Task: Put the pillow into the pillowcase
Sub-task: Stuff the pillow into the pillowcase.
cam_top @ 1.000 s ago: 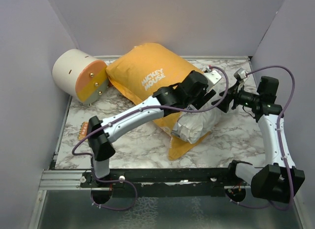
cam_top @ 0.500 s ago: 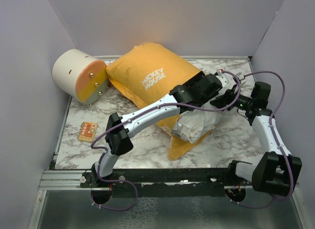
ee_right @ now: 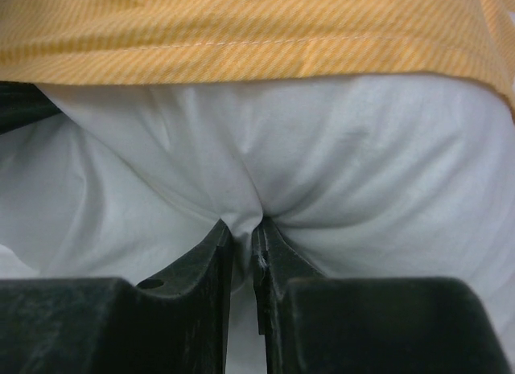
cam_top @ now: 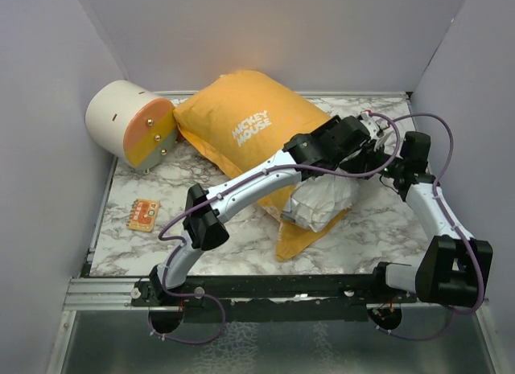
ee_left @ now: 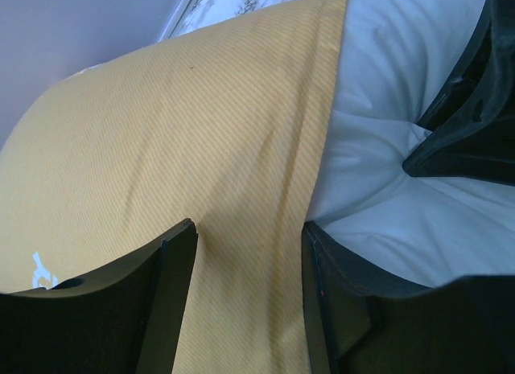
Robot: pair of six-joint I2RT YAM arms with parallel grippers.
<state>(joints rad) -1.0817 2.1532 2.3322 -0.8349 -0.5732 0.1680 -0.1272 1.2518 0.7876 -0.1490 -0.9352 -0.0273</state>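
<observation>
Step in hand: the stuffing is well along. Most of the pillow (cam_top: 323, 203) is judged to be inside, and the work now is on its last exposed end at the mouth of the pillowcase (cam_top: 241, 125).
Pillow position: in the top view its bare white end bulges from the case's mouth at about 4 o'clock from the table (cam_top: 386, 221) centre. The rest is covered by yellow cloth reaching toward 11 o'clock.
Pillowcase position: it lies diagonally with the lettered side up. A slack flap of its lower layer lies flat beneath the white end, toward 5 o'clock.
Left claw: the left gripper (ee_left: 245, 249) stands partly open. Its fingers straddle the yellow top layer just beside the hem, with cloth between them that is not visibly pinched.
Right claw: the right gripper (ee_right: 244, 231) is nearly shut, nipping a fold of white pillow fabric just under the hem that runs along 12 o'clock in its own view.
Next move: it likely calls for the left claw to close on the hem and draw it toward 4 o'clock, while the right claw pushes its pinch of pillow toward 10 o'clock, under the cloth.
Caution: the two claws sit close together, so the hem could slip free or the fingers could collide.
Bystanders: a cream-and-orange cylinder (cam_top: 129, 123) sits at 10 o'clock and a small card (cam_top: 143, 214) at 8 o'clock, both well apart from the work.
</observation>
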